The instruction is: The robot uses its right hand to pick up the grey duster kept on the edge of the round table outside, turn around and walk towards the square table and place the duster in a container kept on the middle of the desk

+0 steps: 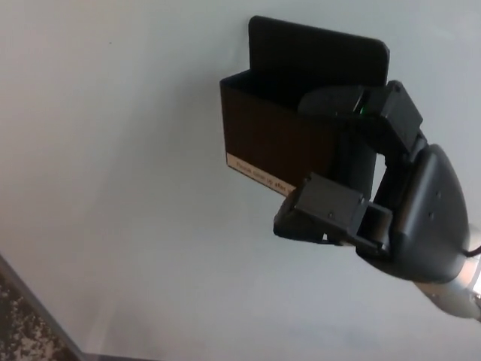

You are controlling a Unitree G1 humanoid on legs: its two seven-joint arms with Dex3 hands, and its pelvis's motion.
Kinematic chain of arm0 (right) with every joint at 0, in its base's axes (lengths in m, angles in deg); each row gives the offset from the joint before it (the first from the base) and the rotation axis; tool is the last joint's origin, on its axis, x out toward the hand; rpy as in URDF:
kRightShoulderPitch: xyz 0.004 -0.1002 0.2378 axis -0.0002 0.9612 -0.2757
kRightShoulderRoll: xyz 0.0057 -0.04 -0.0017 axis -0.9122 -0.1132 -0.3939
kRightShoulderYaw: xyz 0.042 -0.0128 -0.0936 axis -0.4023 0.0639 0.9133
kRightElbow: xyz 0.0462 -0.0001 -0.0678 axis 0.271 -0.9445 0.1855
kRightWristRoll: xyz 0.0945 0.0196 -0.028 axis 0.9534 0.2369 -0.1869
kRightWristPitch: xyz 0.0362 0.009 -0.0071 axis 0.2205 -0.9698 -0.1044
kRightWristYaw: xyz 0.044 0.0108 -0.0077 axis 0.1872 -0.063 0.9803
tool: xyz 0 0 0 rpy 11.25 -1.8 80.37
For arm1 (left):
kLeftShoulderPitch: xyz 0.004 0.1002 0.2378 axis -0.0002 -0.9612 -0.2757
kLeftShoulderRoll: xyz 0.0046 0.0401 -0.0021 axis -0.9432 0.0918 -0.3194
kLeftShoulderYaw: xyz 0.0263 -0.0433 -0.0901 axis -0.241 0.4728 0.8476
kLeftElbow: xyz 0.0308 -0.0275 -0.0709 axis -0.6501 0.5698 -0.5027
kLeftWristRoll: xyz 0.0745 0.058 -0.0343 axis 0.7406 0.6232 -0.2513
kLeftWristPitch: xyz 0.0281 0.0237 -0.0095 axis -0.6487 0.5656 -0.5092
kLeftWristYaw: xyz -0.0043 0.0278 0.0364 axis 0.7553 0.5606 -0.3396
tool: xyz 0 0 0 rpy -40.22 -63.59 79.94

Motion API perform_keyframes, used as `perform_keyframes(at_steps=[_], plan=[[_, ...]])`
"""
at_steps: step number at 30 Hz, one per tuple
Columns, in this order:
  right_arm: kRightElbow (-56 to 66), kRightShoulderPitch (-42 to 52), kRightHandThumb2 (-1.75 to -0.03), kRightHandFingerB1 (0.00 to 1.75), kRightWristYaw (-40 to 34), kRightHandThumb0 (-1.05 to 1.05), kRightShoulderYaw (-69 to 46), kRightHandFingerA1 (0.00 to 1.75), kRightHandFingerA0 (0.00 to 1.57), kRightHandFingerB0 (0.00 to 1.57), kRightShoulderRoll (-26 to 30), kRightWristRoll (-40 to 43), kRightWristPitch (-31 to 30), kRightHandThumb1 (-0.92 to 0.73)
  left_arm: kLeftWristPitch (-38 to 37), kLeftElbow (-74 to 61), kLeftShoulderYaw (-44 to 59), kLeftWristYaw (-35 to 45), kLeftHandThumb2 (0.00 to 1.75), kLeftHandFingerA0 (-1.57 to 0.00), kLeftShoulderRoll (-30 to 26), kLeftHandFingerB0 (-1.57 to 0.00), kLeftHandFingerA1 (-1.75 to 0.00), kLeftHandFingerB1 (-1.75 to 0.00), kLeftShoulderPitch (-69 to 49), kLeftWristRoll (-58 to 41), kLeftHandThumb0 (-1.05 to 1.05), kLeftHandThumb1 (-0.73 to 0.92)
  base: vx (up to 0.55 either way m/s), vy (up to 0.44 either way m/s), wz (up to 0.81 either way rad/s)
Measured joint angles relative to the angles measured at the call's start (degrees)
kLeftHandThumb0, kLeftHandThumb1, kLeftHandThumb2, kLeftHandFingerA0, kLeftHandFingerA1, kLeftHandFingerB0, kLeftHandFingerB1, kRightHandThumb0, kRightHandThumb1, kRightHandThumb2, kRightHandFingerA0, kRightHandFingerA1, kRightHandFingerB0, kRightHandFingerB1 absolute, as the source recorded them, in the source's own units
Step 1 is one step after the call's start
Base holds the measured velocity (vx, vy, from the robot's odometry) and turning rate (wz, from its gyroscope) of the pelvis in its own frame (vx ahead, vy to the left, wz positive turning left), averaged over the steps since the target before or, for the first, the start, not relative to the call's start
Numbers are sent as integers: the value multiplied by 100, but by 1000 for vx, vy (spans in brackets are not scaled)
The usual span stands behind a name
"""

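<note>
A black open-topped container (274, 143) with a tall back wall and a white label strip is held over the white table (113, 188). My right hand (376, 188) comes in from the lower right and grips the container's right end. Its upper finger reaches into the container's opening, while the thumb (323, 214) sits outside the front wall. Finger and thumb have the container's front wall between them. No grey duster shows anywhere; the container's dark inside is partly hidden by the hand. My left hand is out of the picture.
The table's edge (41, 320) runs diagonally across the lower left corner, with speckled carpet (15, 331) beyond it.
</note>
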Motion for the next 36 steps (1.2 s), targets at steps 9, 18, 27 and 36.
perform_keyframes(at_steps=[9,18,27,36], plan=[[-524,-304,-79,156,-40,-22,-113,175,87,65,285,16,117,-55,-24,-90,-103,-68,97,-97,-49,-89,-108,-89,-167,51,7,65,30,1,0],[-1385,-689,-97,164,-246,-7,-78,175,84,67,562,-54,310,-41,-30,-40,-20,27,96,-99,52,-88,-106,-86,-250,-1,5,63,59,-116,2],[-2631,-1285,-109,158,-691,-10,22,171,82,66,834,-195,392,-42,-72,-63,-106,26,105,-103,66,-93,-102,-89,-413,46,8,56,-10,-39,-1],[-3376,-1582,-112,163,-850,-11,117,175,80,66,865,-229,262,-41,-82,-155,-213,-118,110,-104,-32,-94,-105,-91,-464,105,3,54,13,222,-37]])
